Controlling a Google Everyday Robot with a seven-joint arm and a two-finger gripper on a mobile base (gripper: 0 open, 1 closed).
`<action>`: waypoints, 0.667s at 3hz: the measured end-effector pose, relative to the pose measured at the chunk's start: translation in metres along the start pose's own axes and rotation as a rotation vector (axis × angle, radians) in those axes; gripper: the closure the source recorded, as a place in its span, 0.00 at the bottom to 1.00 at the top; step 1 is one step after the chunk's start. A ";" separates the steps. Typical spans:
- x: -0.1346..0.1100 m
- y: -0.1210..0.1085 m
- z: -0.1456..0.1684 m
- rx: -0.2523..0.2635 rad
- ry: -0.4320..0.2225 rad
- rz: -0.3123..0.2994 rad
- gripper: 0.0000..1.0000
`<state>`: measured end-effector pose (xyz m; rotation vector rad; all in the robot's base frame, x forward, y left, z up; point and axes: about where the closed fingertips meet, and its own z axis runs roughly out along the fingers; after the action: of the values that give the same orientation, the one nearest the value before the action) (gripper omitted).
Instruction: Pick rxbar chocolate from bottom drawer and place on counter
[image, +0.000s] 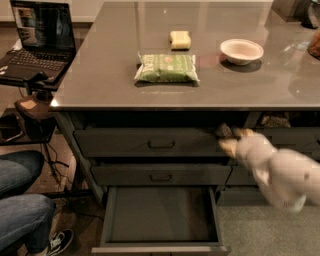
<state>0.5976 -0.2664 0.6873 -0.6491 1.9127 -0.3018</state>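
My gripper (226, 137) is up in front of the top drawer, just under the edge of the grey counter (120, 45), right of centre. A small dark piece, the rxbar chocolate (223, 130), sits at its fingertips, and the fingers look shut on it. The pale arm runs off to the lower right, blurred by motion. Below, the bottom drawer (160, 215) stands pulled out, and its flat grey floor is bare.
On the counter lie a green packet (166, 68), a yellow block (180, 39) and a white bowl (241, 51). A laptop (37, 35) rests on a side stand at the left. A seated person's legs (20, 200) fill the lower left.
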 end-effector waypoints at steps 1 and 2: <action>-0.080 -0.045 -0.025 -0.011 -0.079 0.003 1.00; -0.076 -0.044 -0.026 -0.011 -0.071 0.003 1.00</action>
<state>0.6105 -0.2621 0.7781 -0.6558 1.8484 -0.2627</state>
